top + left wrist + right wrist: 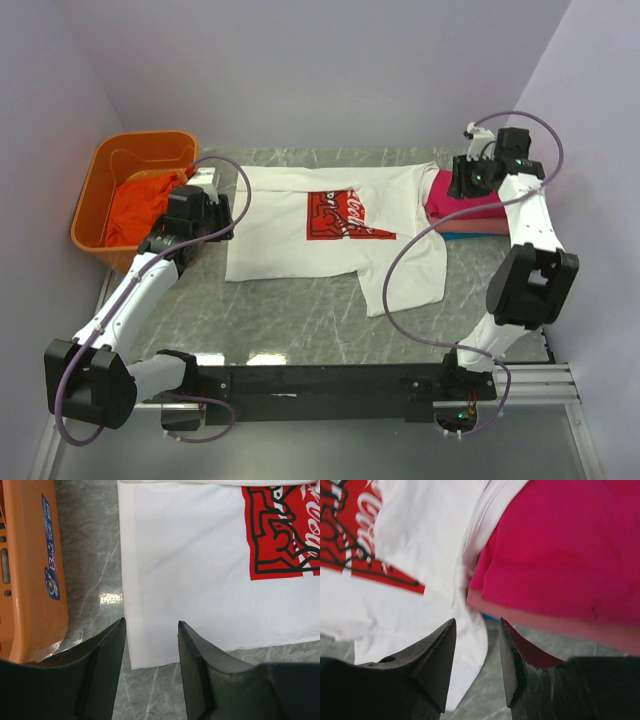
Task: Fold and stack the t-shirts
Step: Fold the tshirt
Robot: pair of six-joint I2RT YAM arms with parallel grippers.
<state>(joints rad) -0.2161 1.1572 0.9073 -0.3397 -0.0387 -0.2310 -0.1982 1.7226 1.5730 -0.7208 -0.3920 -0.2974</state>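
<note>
A white t-shirt with a red print lies partly folded on the table. A folded stack sits at the right, magenta shirt on top, with pink and blue layers under it. An orange-red shirt lies in the basket. My left gripper is open and empty at the white shirt's left edge. In the left wrist view the gripper hangs over a corner of the white shirt. My right gripper is open and empty. In the right wrist view the gripper hangs where the white shirt meets the magenta shirt.
A rigid orange basket stands at the far left, close beside my left gripper; its wall shows in the left wrist view. Purple walls close in the left, back and right sides. Grey marble table shows in front of the shirt.
</note>
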